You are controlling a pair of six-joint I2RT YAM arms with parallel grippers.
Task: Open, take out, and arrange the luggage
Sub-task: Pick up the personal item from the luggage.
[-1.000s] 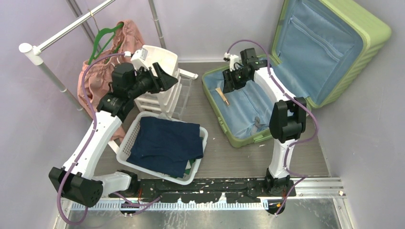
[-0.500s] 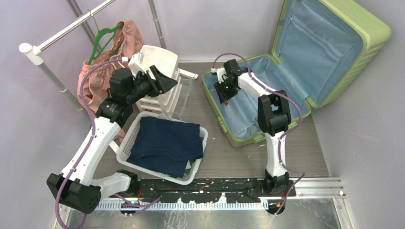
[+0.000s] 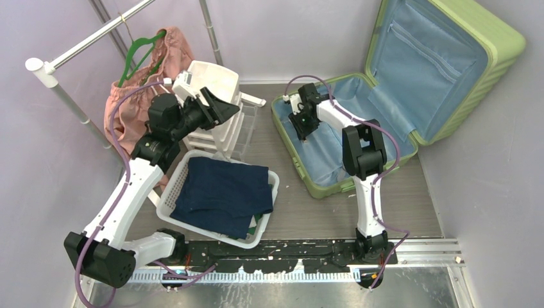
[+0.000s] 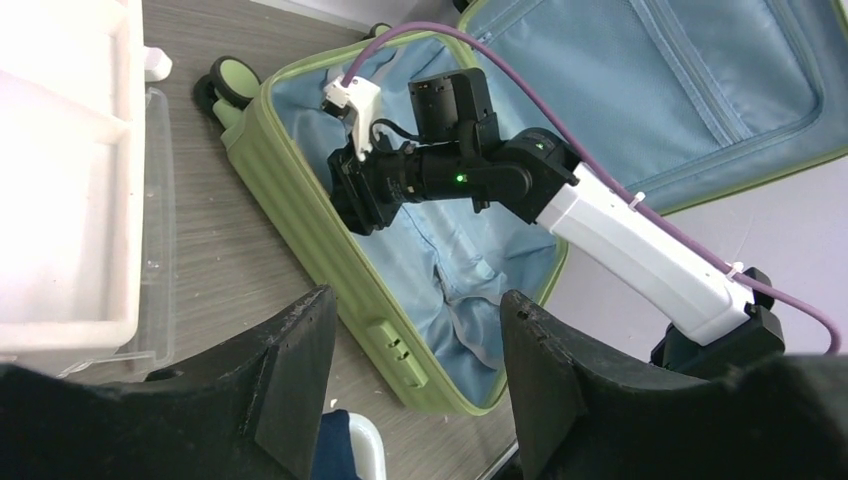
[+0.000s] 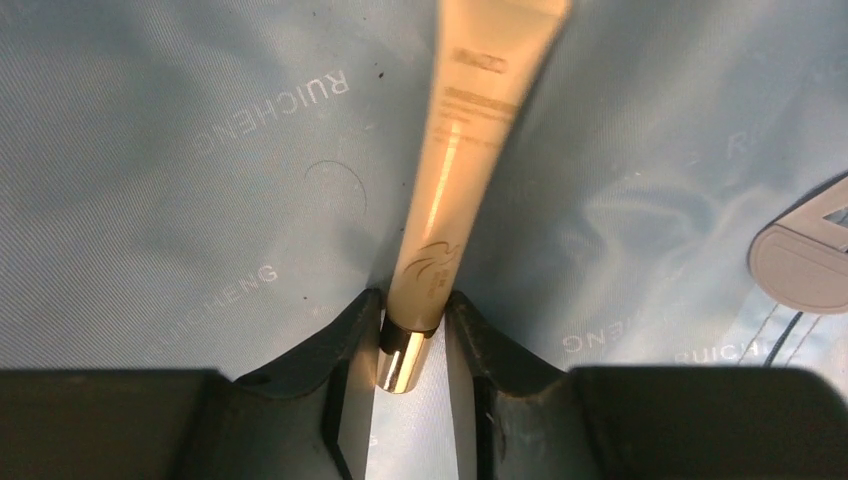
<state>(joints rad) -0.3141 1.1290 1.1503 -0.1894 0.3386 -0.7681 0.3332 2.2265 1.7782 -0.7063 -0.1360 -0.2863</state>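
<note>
The light-green luggage [image 3: 301,170] lies open on the floor, its lid [image 3: 500,38] leaning against the right wall with the blue lining showing. My right gripper [image 3: 300,126] is down in the base half near its left rim. In the right wrist view its fingertips [image 5: 365,315] press both sides of a beige cream tube [image 5: 460,150] at its gold cap, on the blue lining. My left gripper [image 3: 224,106] is open and empty, held above the white drawer unit. The left wrist view shows its open gripper [image 4: 415,330] facing the luggage [image 4: 300,190].
A white perforated basket [image 3: 269,212] holding dark navy clothing [image 3: 221,192] sits on the floor front left. The white drawer unit [image 3: 215,77] stands behind it. A clothes rack [image 3: 77,48] with a green hanger [image 3: 138,51] and a pink garment [image 3: 128,109] stands at the back left.
My right gripper moved down inside the luggage onto the cream tube, which it now covers in the top view. My left arm has barely shifted.
</note>
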